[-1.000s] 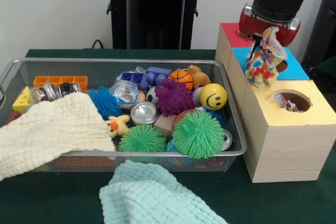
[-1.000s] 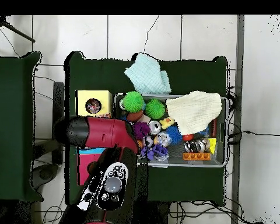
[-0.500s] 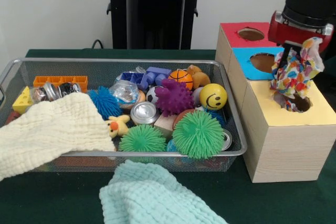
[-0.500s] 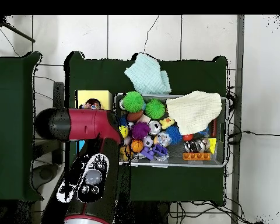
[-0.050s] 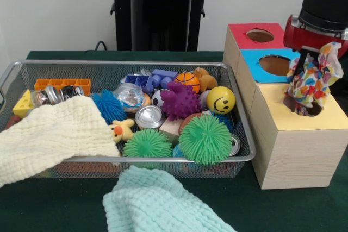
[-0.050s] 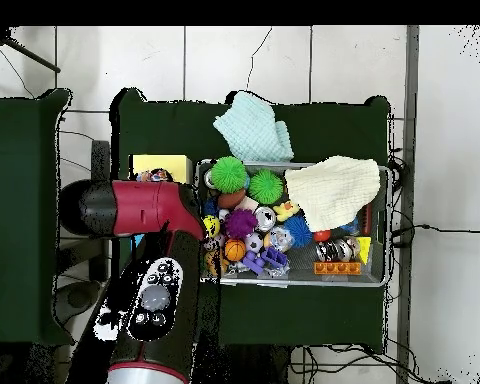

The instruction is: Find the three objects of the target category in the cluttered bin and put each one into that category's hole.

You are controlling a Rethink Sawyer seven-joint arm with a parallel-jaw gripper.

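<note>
My gripper point(image 5: 311, 60) hangs over the yellow end of the wooden box point(image 5: 296, 150), shut on a multicoloured patterned cloth point(image 5: 310, 82). The cloth's lower end dangles at the rim of the yellow hole point(image 5: 312, 110). Behind it are the blue hole point(image 5: 274, 64) and the red hole point(image 5: 260, 35), both showing dark openings. In the overhead view the red arm point(image 6: 144, 210) covers most of the box; only the yellow corner point(image 6: 164, 163) and a bit of the cloth point(image 6: 154, 176) show.
The wire bin point(image 5: 163, 158) holds green spiky balls point(image 5: 205, 138), a purple spiky ball point(image 5: 179, 100), a smiley ball point(image 5: 221, 100), cans, blocks and more. A cream cloth point(image 5: 49, 139) drapes over its left part. A mint cloth point(image 5: 157, 202) lies in front.
The gripper carried the patterned cloth from above the blue section to the yellow hole, then shifted slightly right; the cloth's end now hangs at the hole.
</note>
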